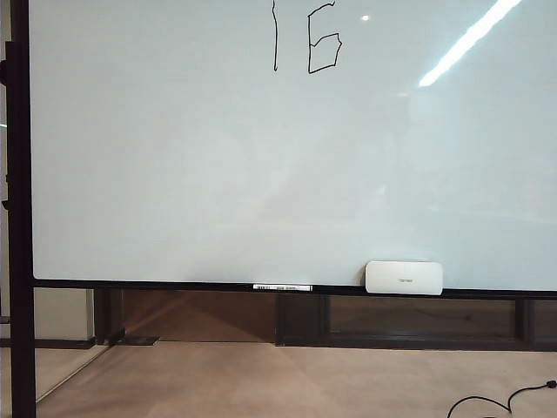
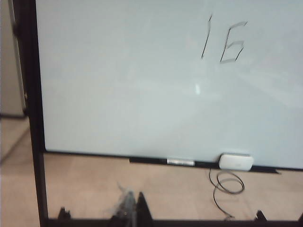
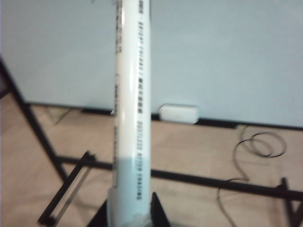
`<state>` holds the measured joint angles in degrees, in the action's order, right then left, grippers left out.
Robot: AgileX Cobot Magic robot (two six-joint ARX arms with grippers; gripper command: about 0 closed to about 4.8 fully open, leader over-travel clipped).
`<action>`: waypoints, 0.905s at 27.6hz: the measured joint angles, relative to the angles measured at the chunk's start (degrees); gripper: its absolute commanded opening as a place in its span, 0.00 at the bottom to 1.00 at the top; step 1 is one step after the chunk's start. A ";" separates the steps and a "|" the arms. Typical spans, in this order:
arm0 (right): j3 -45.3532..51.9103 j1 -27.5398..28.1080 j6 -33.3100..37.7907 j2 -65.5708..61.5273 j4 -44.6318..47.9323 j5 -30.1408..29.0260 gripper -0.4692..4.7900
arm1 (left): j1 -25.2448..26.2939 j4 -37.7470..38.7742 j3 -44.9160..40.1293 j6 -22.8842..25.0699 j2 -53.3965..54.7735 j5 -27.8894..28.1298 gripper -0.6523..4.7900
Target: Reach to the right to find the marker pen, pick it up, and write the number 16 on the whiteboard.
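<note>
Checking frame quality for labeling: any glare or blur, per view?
Exterior view: sharp, ceiling-light streak glaring on the whiteboard right of the number 16. Left wrist view: soft, digits smeared, left gripper blurry. Right wrist view: right gripper clamps the marker pen, print unreadable.

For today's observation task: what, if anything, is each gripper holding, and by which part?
The right gripper grips the white marker pen by its lower end, the barrel standing up toward the whiteboard. The left gripper holds nothing.

Floor (image 1: 261, 383): beige, smooth. Black metal stand frame (image 1: 19, 348) at left edge. Black cable (image 1: 500, 402) looped on floor, lower right. Ceiling strip-light reflection (image 1: 470, 39) upper right.
</note>
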<state>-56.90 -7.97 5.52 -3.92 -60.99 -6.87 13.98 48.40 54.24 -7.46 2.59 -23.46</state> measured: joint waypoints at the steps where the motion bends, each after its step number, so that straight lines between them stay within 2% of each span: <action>1: 1.70 0.26 -0.02 0.55 0.81 -0.55 0.09 | -0.02 -0.57 -0.98 -0.11 0.02 -0.15 0.11; 5: 9.14 0.98 1.70 3.89 7.17 -0.66 0.09 | -0.39 -4.35 -4.09 -1.70 -1.18 -0.59 0.11; 13: 22.99 1.33 3.21 3.52 27.56 -2.10 0.09 | 0.44 -7.13 -11.26 -3.13 -2.47 -0.74 0.11; 16: 28.65 1.33 3.30 3.52 35.67 -2.10 0.09 | 0.44 -12.09 -15.89 -3.54 -2.45 -0.79 0.11; 20: 35.32 1.33 3.48 3.48 40.19 -2.01 0.09 | 0.44 -20.33 -22.99 -4.00 -2.49 -0.79 0.11; 25: 42.58 1.33 4.68 3.45 45.16 -1.90 0.09 | 0.44 -29.77 -34.73 -8.68 -2.38 -1.29 0.11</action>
<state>-14.33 -6.63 10.20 -0.47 -15.84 -8.78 14.41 18.63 19.51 -16.14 0.21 -24.75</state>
